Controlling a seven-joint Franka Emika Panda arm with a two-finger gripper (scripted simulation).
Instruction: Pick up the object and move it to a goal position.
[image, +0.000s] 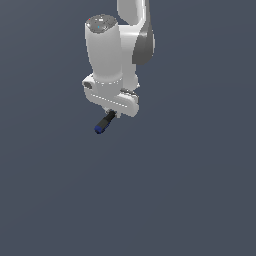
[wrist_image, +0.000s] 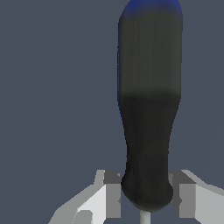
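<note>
The screwdriver (image: 103, 123) has a black handle and a blue end cap. It sticks out from under the white gripper (image: 112, 113), toward the exterior view's lower left. In the wrist view the handle (wrist_image: 148, 113) fills the middle of the picture, blue cap (wrist_image: 151, 8) at the far end, and a bit of thin grey shaft (wrist_image: 145, 218) shows at the near end. The gripper (wrist_image: 146, 194) has one finger (wrist_image: 112, 192) on each side of the handle's narrow end, pressed against it. No goal marker shows. How high the screwdriver is above the ground I cannot tell.
A plain dark blue-grey ground (image: 190, 190) lies all around. The white arm (image: 112, 50) rises above the gripper toward the top of the exterior view. Nothing else shows.
</note>
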